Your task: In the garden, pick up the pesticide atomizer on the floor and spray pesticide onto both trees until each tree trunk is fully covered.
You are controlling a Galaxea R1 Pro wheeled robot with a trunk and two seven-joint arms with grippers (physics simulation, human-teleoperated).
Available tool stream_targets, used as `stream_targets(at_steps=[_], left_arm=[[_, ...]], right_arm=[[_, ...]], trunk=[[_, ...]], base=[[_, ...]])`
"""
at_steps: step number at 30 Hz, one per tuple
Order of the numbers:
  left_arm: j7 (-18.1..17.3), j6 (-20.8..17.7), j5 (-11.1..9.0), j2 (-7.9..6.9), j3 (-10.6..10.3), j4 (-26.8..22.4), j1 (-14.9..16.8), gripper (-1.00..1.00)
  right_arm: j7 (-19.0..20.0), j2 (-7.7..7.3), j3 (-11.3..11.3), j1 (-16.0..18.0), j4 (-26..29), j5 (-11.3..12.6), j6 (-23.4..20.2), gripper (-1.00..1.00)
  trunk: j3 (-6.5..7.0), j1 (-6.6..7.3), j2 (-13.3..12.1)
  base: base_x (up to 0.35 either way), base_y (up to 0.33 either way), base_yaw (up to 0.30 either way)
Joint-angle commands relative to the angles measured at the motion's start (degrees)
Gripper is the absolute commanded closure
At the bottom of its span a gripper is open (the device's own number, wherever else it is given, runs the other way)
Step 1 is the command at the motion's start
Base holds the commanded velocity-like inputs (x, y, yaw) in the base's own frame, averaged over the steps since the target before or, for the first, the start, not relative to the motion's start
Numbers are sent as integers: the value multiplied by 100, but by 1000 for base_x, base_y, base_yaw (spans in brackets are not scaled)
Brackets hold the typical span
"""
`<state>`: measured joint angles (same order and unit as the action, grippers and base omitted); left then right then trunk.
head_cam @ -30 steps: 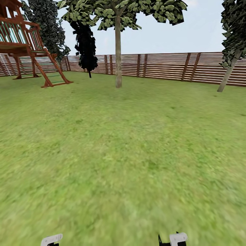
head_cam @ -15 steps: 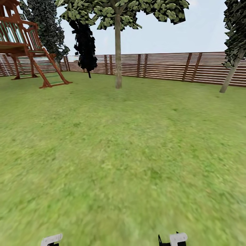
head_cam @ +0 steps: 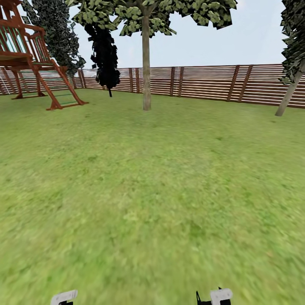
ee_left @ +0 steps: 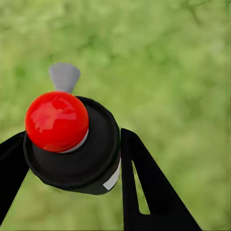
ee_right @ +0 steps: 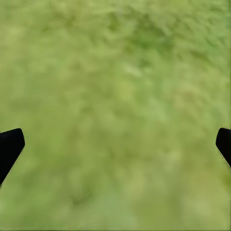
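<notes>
Your left gripper [ee_left: 72, 159] is clamped on the pesticide atomizer [ee_left: 77, 144], a black can with a glossy red ball cap and a grey nozzle tab, its body pressed between the two black fingers [ee_left: 144, 187] over blurred grass, while your right gripper [ee_right: 115, 144] hangs spread wide with nothing in it, only its dark fingertips showing at the frame edges. In the head view both grippers are cut off at the bottom edge. The nearer tree trunk [head_cam: 146, 72], pale and mottled, stands upper centre on the lawn [head_cam: 152, 190] before the slatted fence [head_cam: 203, 82]; a second leaning trunk [head_cam: 289, 95] is clipped at the upper right, and a wooden play tower [head_cam: 29, 59] sits upper left.
</notes>
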<state>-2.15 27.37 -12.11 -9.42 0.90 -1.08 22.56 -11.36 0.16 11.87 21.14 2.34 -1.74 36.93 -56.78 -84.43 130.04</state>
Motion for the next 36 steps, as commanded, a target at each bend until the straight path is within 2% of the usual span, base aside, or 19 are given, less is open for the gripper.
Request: stream_targets(at_steps=[1,36], left_arm=[[-22,15,-29,-2,6,4,3,100],[-22,14,-29,0,7,3,3,100]], right_arm=[[-59,1,44,4,-6,-19,3,-100],[-59,1,44,4,-6,-19,4,-100]], trunk=[[-5,-3,2],[-5,-3,2]], base=[[337,0,0],[337,0,0]])
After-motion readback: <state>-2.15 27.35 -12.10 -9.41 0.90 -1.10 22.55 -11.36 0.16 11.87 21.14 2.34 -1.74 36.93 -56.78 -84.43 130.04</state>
